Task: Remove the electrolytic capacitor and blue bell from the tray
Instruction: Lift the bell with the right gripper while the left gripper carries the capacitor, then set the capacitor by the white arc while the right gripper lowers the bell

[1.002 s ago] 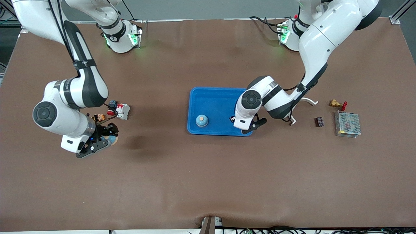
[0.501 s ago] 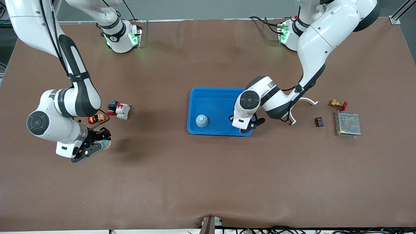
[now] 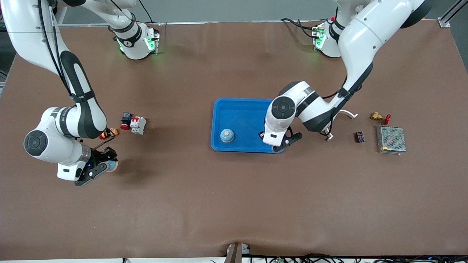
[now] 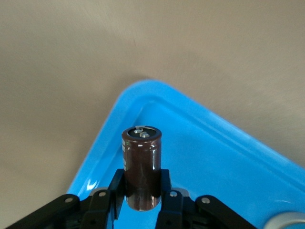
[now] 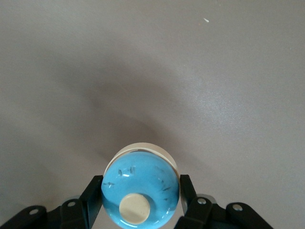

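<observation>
No legible text, label, brand, number or sign in any view. The electrolytic capacitor (image 4: 141,167) sleeve carries no readable print; markings on the small parts elsewhere are too small to make out.

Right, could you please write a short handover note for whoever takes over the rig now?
Left gripper: fingers shut on the electrolytic capacitor, over a corner of the tray.
Right gripper: fingers shut on a blue bell, over the table at the right arm's end.
Done: that bell is out.
Left: carry the capacitor clear, set both down. A second blue bell sits in the tray.
</observation>
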You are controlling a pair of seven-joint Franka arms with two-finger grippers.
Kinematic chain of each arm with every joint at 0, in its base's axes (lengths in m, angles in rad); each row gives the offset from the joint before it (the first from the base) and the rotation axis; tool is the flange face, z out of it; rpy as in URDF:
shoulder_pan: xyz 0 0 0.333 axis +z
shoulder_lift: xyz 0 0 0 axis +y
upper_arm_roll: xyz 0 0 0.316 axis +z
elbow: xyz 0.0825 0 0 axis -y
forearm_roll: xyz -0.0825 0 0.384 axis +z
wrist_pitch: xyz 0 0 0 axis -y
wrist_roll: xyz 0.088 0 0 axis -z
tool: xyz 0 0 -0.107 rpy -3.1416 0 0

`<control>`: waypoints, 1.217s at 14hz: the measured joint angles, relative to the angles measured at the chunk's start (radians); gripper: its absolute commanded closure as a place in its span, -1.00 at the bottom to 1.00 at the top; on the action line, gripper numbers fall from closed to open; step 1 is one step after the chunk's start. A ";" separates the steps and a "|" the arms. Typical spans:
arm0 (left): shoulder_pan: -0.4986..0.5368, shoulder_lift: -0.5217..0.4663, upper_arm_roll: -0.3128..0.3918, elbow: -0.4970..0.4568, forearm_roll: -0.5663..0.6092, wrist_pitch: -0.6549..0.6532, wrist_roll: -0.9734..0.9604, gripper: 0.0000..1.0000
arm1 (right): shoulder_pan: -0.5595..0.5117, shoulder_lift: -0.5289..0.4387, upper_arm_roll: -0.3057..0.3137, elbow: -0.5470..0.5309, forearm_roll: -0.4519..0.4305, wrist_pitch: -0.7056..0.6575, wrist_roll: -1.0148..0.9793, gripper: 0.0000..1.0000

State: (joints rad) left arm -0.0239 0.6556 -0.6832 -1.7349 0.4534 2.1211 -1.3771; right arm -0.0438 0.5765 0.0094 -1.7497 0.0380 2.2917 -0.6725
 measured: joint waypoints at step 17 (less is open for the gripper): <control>0.549 -0.103 -0.008 -0.178 0.042 -0.086 0.690 1.00 | -0.013 0.087 0.002 0.001 0.000 0.107 -0.036 -0.06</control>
State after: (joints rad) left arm 0.5254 0.5529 -0.6913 -1.9130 0.4957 2.0351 -0.6871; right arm -0.0573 0.6639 0.0110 -1.7486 0.0381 2.3983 -0.7088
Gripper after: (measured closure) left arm 0.665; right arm 0.304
